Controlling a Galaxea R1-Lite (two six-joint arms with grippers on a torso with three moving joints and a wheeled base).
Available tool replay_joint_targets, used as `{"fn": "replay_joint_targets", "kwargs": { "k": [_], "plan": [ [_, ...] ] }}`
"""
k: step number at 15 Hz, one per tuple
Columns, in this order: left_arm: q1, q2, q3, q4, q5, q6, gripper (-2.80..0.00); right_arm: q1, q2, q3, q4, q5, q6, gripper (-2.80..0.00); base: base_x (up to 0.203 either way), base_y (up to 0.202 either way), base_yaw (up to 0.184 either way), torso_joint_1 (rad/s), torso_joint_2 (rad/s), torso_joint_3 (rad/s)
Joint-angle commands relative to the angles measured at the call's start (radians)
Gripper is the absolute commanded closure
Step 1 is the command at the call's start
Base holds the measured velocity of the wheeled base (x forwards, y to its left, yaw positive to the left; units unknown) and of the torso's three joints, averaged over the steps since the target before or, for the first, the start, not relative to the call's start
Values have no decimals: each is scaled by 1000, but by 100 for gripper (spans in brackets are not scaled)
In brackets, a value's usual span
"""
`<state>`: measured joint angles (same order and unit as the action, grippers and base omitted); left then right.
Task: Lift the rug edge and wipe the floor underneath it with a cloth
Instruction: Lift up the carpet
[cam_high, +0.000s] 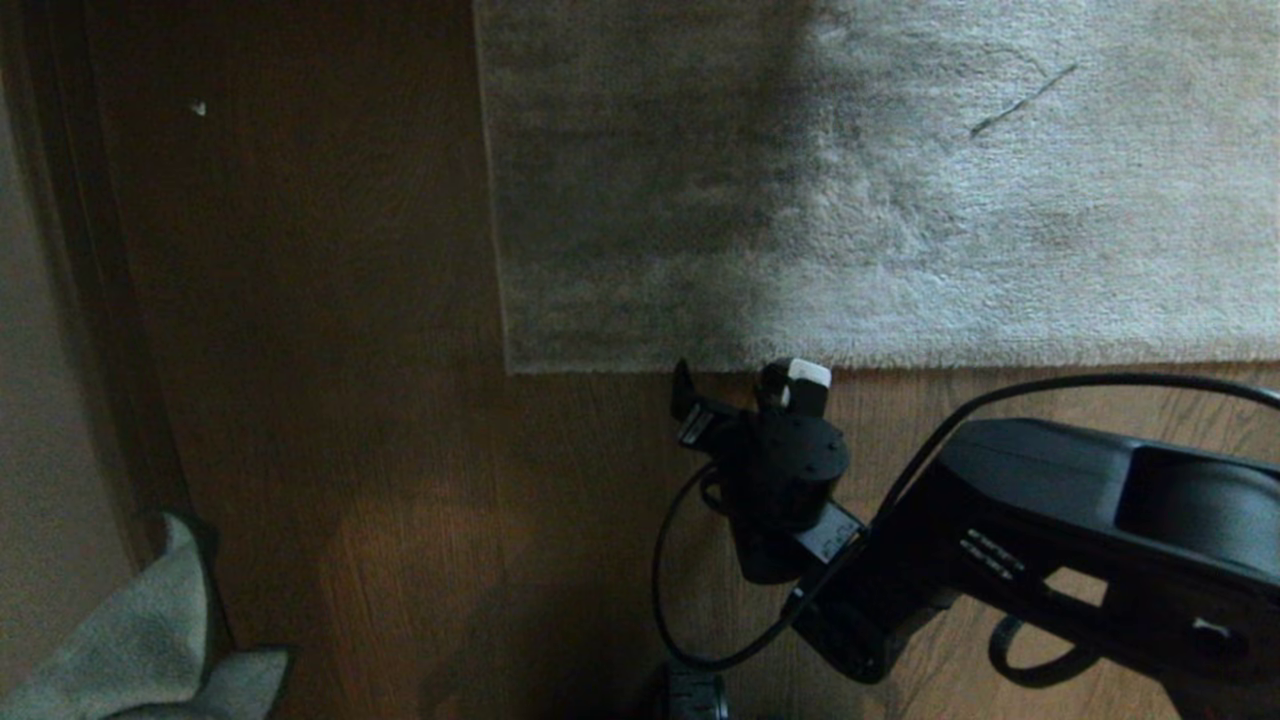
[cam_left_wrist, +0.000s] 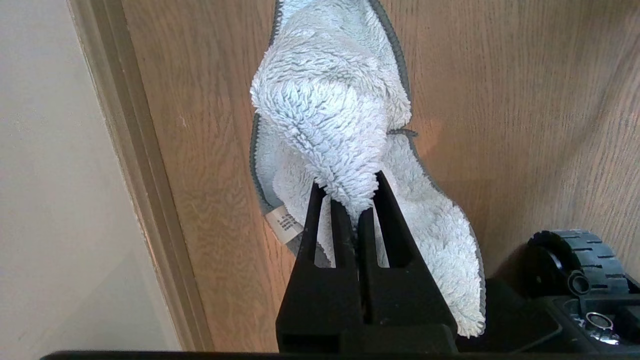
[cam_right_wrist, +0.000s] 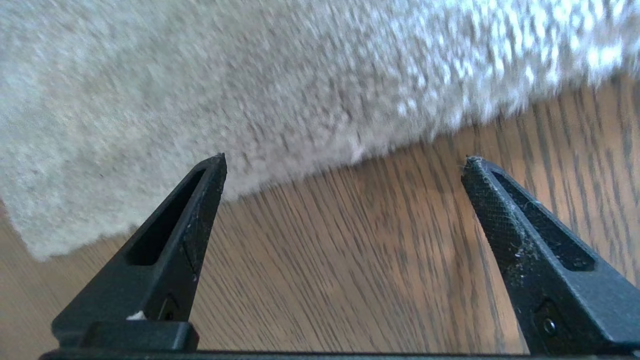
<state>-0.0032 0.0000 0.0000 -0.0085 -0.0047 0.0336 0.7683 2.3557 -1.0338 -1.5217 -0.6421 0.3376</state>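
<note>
rug edge (cam_high: 850, 362): lay flat on the floor (cam_high: 400, 520), just ahead of the right jaws; corner sat off to the robot's left of them.
right gripper (cam_right_wrist: 345, 162): jaws spread wide, empty, tips low over bare wood and just short of the border; looked apart from the pile, though the wrist view was blurred there.
rug handling: judged soft and floppy but heavy overall as a large sheet; short pile gives fair grip. Best hold judged to be the border itself, one jaw slid under the backing, one on the pile, near the corner where less weight drags.
cloth (cam_left_wrist: 340, 125): fluffy, light, limp; a fold was pinched between the pressed-together jaws of the left gripper (cam_left_wrist: 352, 197), the rest draped beyond the tips over the wood by the baseboard (cam_left_wrist: 135, 175).
cloth handling: judged to compress easily, unlikely to slip.
containers: none seen in any view.
</note>
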Motion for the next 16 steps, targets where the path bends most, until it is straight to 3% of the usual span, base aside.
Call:
{"fn": "replay_joint_targets", "kwargs": {
  "k": [1,16],
  "plan": [
    [0,0,0,-1,0,0,0,0,13,-14,-48,-4,4,-280,0,0,0,0,0,0],
    [0,0,0,-1,0,0,0,-38,25,-152,-48,7,-40,-280,0,0,0,0,0,0]
  ]
}}
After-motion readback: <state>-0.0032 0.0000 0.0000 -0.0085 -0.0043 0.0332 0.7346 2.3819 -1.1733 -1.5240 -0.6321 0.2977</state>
